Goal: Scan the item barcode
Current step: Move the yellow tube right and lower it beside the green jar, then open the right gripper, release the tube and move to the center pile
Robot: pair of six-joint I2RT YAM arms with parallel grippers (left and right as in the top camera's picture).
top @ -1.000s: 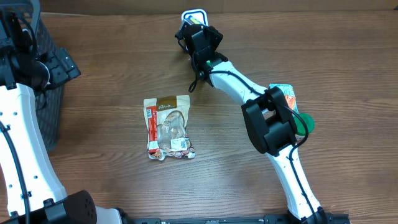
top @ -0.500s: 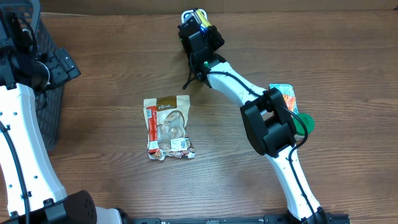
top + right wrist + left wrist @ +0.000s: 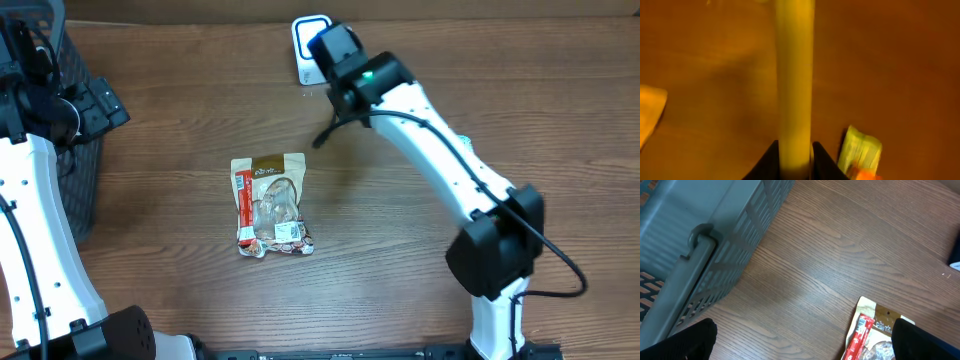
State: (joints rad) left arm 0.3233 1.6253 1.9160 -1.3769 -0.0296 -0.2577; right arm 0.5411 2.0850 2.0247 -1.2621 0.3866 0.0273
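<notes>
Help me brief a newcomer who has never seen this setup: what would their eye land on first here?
Probably the long white right arm slanting across the wooden table, its end by a blue-rimmed white device at the far edge; the blurred wrist view shows its jaws closed on a pale bar. Next, the snack packet lying mid-table, and the grey basket at the left.

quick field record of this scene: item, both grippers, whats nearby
item: brown snack pouch with clear window and red strip, flat on wooden table, untouched
left gripper: open, empty, beside grey slatted plastic basket
right gripper: shut on pale narrow bar; view blurred, identity unclear
near right gripper: white blue-rimmed block at far table edge
also: green-and-orange packet
</notes>
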